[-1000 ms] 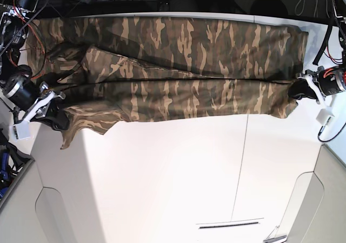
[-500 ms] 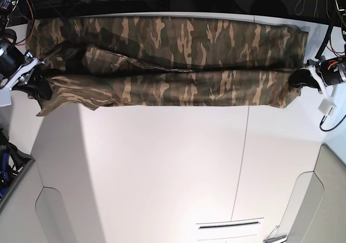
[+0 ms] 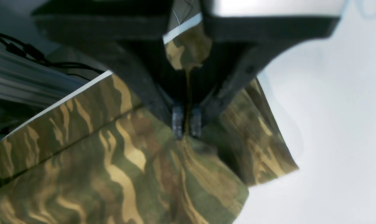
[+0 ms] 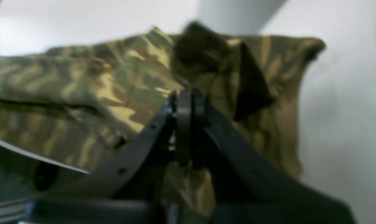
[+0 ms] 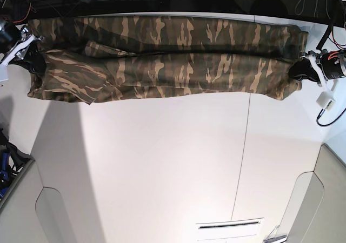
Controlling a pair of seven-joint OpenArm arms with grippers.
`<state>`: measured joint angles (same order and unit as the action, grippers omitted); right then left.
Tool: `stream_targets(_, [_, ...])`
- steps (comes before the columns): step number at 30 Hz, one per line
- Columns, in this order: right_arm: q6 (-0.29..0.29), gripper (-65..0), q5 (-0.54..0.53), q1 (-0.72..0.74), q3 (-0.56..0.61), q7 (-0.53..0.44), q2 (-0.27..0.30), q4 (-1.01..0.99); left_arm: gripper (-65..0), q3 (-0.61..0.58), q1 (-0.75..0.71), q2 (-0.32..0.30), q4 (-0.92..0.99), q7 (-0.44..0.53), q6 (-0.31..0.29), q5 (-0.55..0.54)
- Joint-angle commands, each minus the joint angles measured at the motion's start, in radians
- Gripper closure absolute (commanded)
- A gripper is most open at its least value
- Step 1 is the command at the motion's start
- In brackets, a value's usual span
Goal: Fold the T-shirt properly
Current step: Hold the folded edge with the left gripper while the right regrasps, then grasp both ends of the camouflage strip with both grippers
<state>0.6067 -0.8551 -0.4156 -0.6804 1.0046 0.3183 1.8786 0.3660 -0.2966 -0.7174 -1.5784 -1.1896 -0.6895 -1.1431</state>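
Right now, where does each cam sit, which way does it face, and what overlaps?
Base: overhead, facing down on the white table; T-shirt stretched between both arms.
Left wrist: behind the left gripper, looking along its fingers, shut on the shirt's edge.
Right wrist: behind the right gripper, blurred, shut on cloth.
Shared: all three show the T-shirt and table; base shows both grippers at the shirt's ends.

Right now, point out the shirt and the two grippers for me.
T-shirt (image 5: pixel 178 59), base view, middle of the folded cloth.
left gripper (image 3: pixel 186 124), left wrist view, between the fingertips clamped on cloth.
right gripper (image 4: pixel 184 102), right wrist view, between the closed fingertips.
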Motion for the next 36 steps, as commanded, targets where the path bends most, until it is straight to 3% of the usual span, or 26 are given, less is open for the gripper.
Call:
stream_targets(1, [0.001,0.0,-0.006,0.002,-0.010,-0.020,0.017,0.010,0.0,0.011,0.008,-0.025,-0.014,0.002,-0.009,-0.011])
stream_targets(9, [-0.001,0.0,0.029,0.004,-0.009,-0.044,0.017,-0.073,-0.1,0.011,-0.040,-0.025,-0.013,-0.004,-0.009,0.002])
stream_targets(13, [-0.001,0.0,0.028,0.008,-0.008,-0.077,0.017,-0.149,-8.2,0.011,-0.040,-0.025,-0.013,-0.004,-0.009,0.006])
stream_targets(14, [-0.001,-2.7,0.028,0.008,-0.008,-0.083,0.017,-0.166,-12.0,0.011,-0.040,-0.025,-0.013,-0.004,-0.009,0.006])
stream_targets(18, [-0.002,-30.7,0.015,0.008,-0.008,-0.088,0.017,-0.192,-24.1,0.011,-0.039,-0.025,-0.013,0.008,-0.009,0.002])
stream_targets(20, [-0.006,-36.2,0.009,0.008,-0.011,-0.088,0.017,-0.190,-25.6,0.011,-0.039,-0.025,-0.013,0.026,-0.009,0.002])
stream_targets(25, [-0.006,-36.2,-0.029,0.008,-0.061,-0.088,0.016,-0.158,-25.6,0.034,-0.039,-0.024,-0.013,0.049,-0.009,-0.042])
stream_targets(32, [-0.007,-36.2,-0.047,0.008,-0.178,-0.085,0.017,-0.067,-25.6,0.193,-0.040,0.008,-0.013,0.015,-0.009,-0.100])
stream_targets(36, [-0.008,-36.2,-0.047,0.029,-0.189,-0.087,0.016,-0.054,-25.6,0.220,-0.043,0.023,-0.013,0.011,-0.009,-0.106])
